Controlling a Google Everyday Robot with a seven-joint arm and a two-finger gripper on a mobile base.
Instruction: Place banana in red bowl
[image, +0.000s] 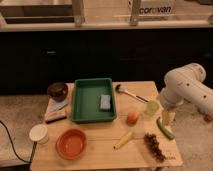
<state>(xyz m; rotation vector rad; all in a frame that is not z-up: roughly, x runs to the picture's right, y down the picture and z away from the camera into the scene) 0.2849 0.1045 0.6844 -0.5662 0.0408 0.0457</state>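
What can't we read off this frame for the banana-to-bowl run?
All in camera view:
- End effector: hangs at the right edge of the table, above the green vegetable; too small to read its state.
- Arm: cut off by the right edge.
- Dark bowl: contents too dark to tell.
- Pale green item beside the end effector: too small to identify.
- Banana and red bowl: fully visible.
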